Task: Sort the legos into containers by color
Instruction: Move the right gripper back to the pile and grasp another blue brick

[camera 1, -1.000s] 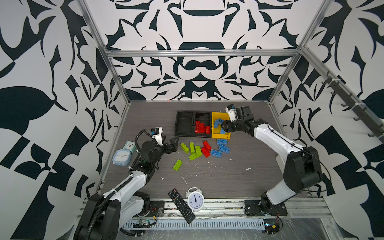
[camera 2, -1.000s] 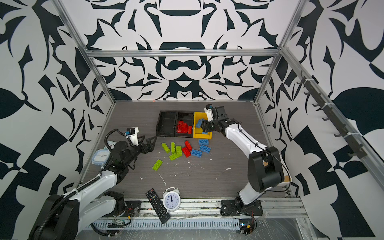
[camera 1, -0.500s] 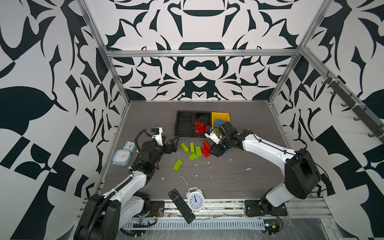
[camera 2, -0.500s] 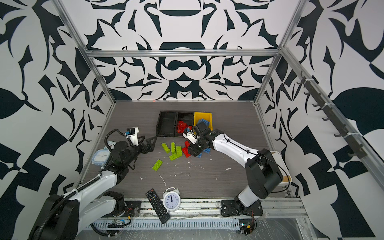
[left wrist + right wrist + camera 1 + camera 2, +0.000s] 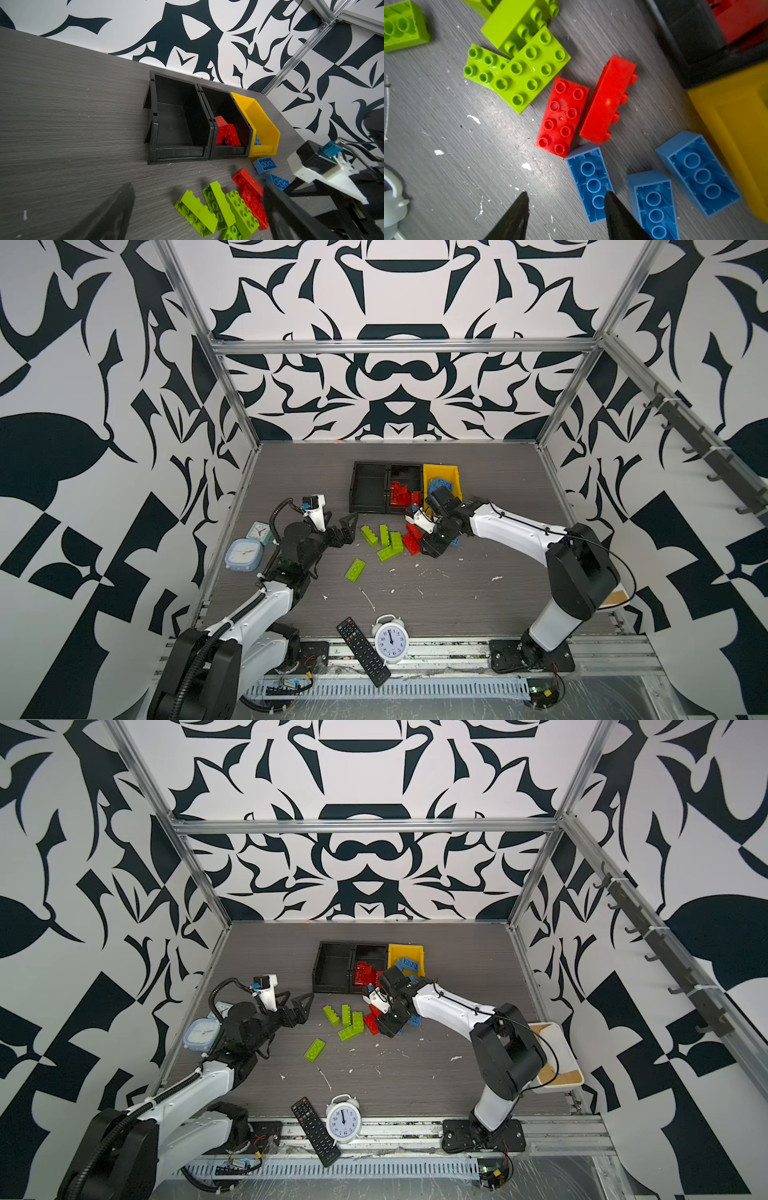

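Loose legos lie mid-table: green bricks (image 5: 386,537), one lone green brick (image 5: 355,569), two red ones (image 5: 562,116) and three upturned blue bricks (image 5: 652,199). Behind them stand the containers: an empty black bin (image 5: 370,472), a black bin (image 5: 209,108) holding red bricks (image 5: 399,493), and a yellow bin (image 5: 440,470) holding blue bricks (image 5: 441,483). My right gripper (image 5: 566,199) hangs open low over the table. One finger overlaps the edge of a blue brick (image 5: 589,180); nothing sits between its fingers. My left gripper (image 5: 347,526) stands wide open left of the green bricks, empty.
Two small clocks (image 5: 244,553) stand at the left wall. A remote (image 5: 363,645) and a white alarm clock (image 5: 390,639) are at the front edge. A white tub with a wood-coloured inside (image 5: 555,1056) sits at the right. White scraps litter the table.
My right arm has swung from over the yellow bin down and forward to the loose red and blue bricks, its jaws slightly wider. The left arm has not moved.
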